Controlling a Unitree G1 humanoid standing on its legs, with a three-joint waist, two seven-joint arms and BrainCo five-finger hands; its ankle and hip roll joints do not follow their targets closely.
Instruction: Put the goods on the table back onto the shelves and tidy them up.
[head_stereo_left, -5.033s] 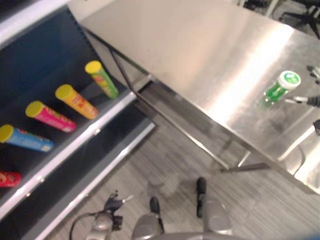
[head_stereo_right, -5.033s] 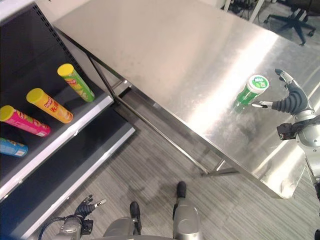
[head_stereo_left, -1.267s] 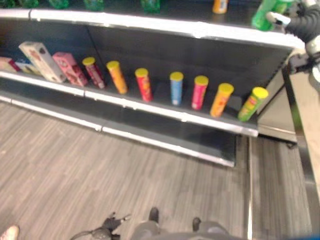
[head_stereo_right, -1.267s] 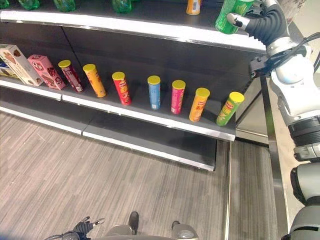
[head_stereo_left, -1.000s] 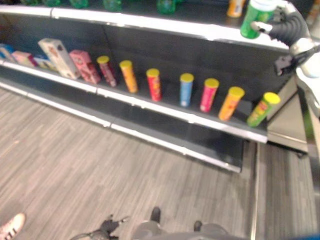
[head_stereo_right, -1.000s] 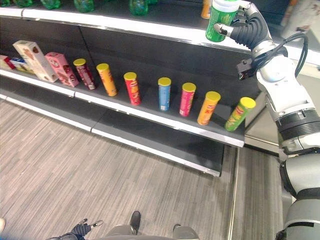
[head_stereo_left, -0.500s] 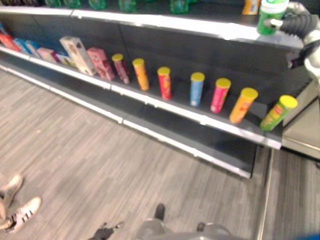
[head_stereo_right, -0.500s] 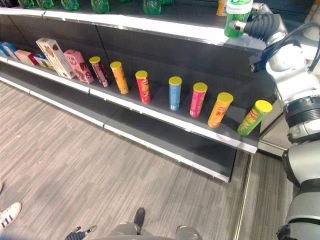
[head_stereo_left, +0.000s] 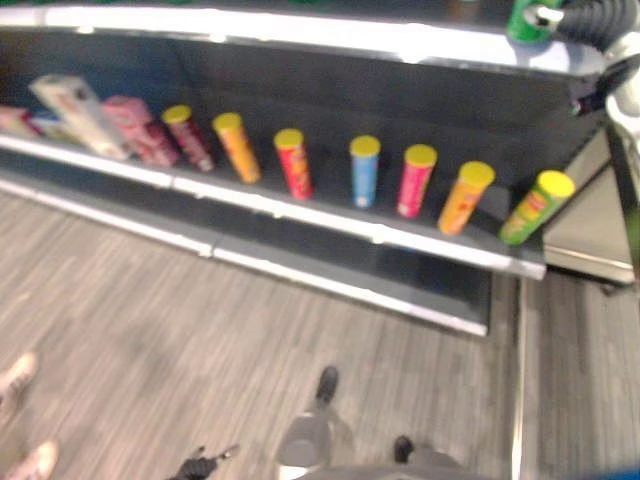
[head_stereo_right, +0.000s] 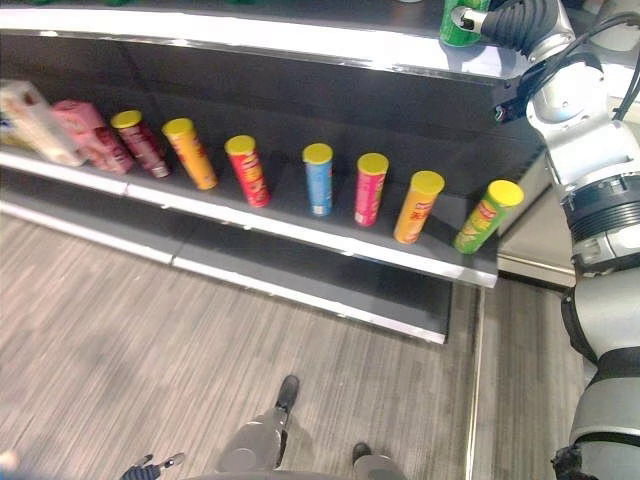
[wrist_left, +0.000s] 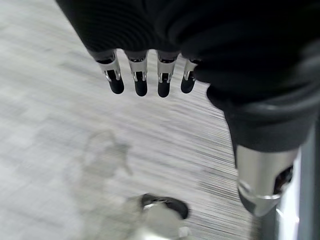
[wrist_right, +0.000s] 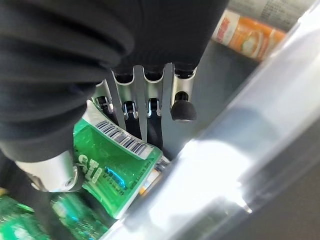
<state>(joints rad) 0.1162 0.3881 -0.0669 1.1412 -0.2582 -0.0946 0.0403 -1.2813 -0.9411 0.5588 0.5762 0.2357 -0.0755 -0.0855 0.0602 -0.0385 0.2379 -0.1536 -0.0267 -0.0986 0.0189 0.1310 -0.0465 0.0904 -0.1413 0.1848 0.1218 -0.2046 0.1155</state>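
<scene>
green can (head_stereo_right: 459, 27) now lower, at upper shelf (head_stereo_right: 300, 38) | right hand (head_stereo_right: 500, 20) raised, gripping it

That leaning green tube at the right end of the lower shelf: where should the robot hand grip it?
Grip the green tube around its upper body just below the yellow lid, coming from the open shelf front. It leans right, away from the orange tube, so that side looks freest.

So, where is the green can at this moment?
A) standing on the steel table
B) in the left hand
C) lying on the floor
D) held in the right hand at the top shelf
D: the right hand has its fingers curled round the green can at the edge of the top shelf; the left hand hangs open above the floor.
</scene>
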